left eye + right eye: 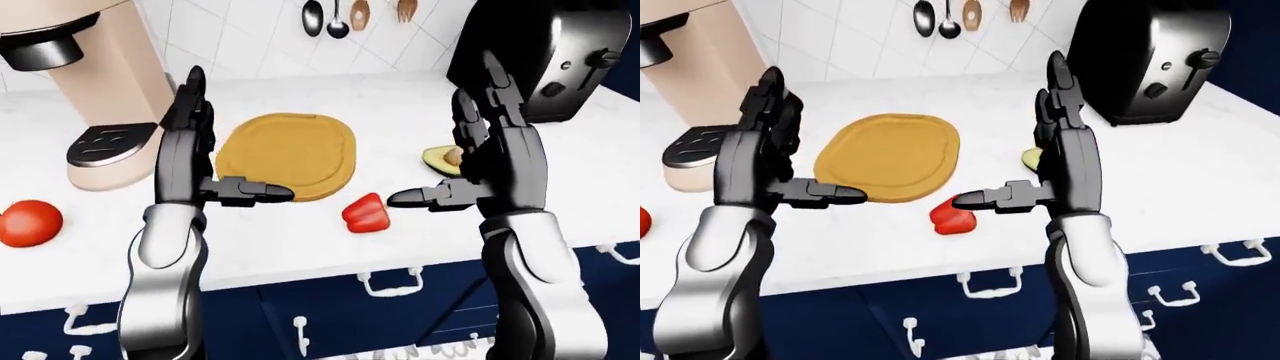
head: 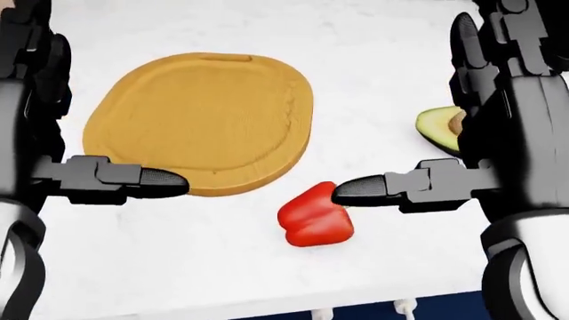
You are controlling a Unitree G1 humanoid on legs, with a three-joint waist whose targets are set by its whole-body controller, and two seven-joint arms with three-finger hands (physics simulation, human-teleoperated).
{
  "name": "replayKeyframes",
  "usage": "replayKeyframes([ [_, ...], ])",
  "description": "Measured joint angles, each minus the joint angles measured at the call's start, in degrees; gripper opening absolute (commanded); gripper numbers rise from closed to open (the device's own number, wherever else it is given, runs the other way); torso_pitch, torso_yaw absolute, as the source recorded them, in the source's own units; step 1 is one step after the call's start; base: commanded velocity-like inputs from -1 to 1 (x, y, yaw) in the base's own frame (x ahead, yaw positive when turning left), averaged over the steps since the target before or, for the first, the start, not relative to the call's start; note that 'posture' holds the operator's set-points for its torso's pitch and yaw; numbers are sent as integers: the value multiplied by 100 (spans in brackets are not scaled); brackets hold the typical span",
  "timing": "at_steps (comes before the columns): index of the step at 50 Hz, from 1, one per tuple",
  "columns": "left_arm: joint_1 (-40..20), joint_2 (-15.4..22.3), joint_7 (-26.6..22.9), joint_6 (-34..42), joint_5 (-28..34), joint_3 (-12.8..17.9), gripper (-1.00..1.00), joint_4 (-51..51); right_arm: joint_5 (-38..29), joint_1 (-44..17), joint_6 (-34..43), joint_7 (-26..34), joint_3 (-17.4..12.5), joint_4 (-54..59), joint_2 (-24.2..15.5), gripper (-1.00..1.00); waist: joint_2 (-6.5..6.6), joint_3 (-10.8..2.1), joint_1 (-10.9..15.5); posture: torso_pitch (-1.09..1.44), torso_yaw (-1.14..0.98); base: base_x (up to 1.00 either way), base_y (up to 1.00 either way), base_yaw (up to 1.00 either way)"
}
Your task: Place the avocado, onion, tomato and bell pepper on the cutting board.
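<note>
A tan wooden cutting board point(image 2: 200, 120) lies bare on the white counter. The red bell pepper point(image 2: 313, 221) lies just off its lower right edge, under the thumb tip of my right hand point(image 1: 440, 131). That hand is open, fingers upright, and holds nothing. A halved avocado point(image 2: 438, 128) is partly hidden behind it; the onion does not show. My left hand point(image 1: 235, 142) is open too, thumb pointing inward above the board's lower left edge. In the left-eye view the tomato point(image 1: 28, 223) sits far left on the counter.
A beige coffee machine point(image 1: 100, 97) stands at the upper left and a black toaster point(image 1: 545, 52) at the upper right. Utensils point(image 1: 338, 16) hang on the tiled wall. Navy drawers with white handles point(image 1: 392, 283) run below the counter's edge.
</note>
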Motion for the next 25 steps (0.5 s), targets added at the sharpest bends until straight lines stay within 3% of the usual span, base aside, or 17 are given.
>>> replayKeyframes([
  [5, 70, 11, 35, 90, 53, 81, 100, 78, 113, -47, 3, -8, 85, -29, -24, 100, -139, 50, 50, 0, 0, 0, 3, 0],
  [10, 61, -28, 24, 148, 46, -8, 100, 176, 43, -6, -6, 21, 53, 16, -59, 100, -26, 15, 5, 0, 0, 0, 29, 0],
  [15, 10, -39, -28, 55, 10, -95, 100, -14, -58, 28, -19, 4, -5, 40, -53, 100, -139, 9, -36, 0, 0, 0, 57, 0],
  [18, -3, -32, -12, 35, 41, -46, 100, -7, -67, 9, -42, 27, 22, -35, -51, 100, 63, 65, -40, 0, 0, 0, 62, 0],
  [21, -13, -7, 3, 53, 66, -24, 100, -5, -26, -18, -61, 40, -4, -54, 20, 100, 393, 91, -38, 0, 0, 0, 21, 0],
  [23, 61, 9, 8, 97, 87, 36, 100, 52, 83, 52, 7, 13, 33, 14, 90, 100, 436, 213, -13, 0, 0, 0, 0, 0],
  [25, 79, 2, 22, 173, 112, 65, 100, 129, 170, 86, 103, -21, 60, 71, 59, 100, 399, 185, -5, 0, 0, 0, 0, 0],
])
